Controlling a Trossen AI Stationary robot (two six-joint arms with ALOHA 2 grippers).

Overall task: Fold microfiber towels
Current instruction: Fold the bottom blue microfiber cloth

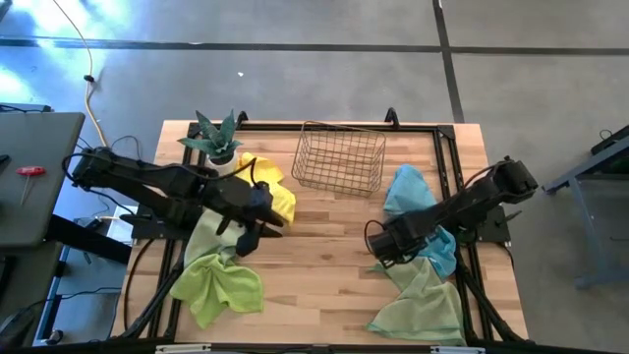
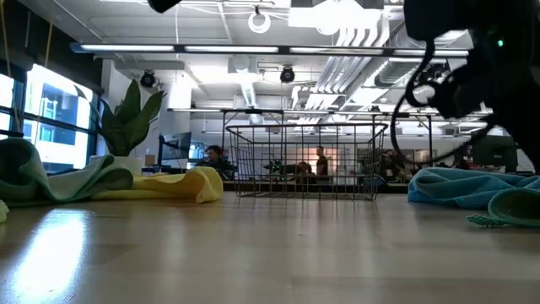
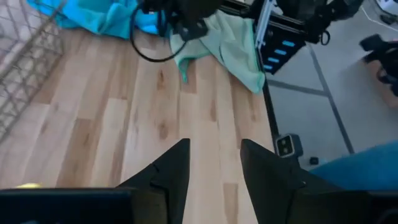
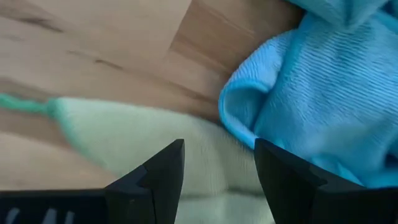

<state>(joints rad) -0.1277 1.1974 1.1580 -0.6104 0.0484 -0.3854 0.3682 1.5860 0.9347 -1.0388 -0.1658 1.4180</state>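
The wooden table (image 1: 324,256) carries five microfiber towels in loose heaps, three to the left and two to the right of the wire basket (image 1: 340,157) at the far edge. On the left arm's side a lime green towel (image 1: 218,285) lies crumpled near the front edge, with a pale mint towel behind it and a yellow towel (image 1: 275,192) farther back beside the potted plant (image 1: 214,138); on the right arm's side a light blue towel (image 1: 418,211) overlaps a pale sage towel (image 1: 423,305) near the front corner. All look light, soft and floppy, with a ribbed pile that should grip well; none will hold a shape when lifted, so each likely needs pinching at a corner or hem edge and dragging flat before any fold. The sage towel's pointed corner (image 4: 56,109) lying out on bare wood looks the easiest place to take hold. The right gripper (image 4: 217,155) hovers low over the seam where blue meets sage, fingers apart and empty. The left gripper (image 3: 214,155) hangs over bare wood between the heaps, fingers parted, holding nothing.
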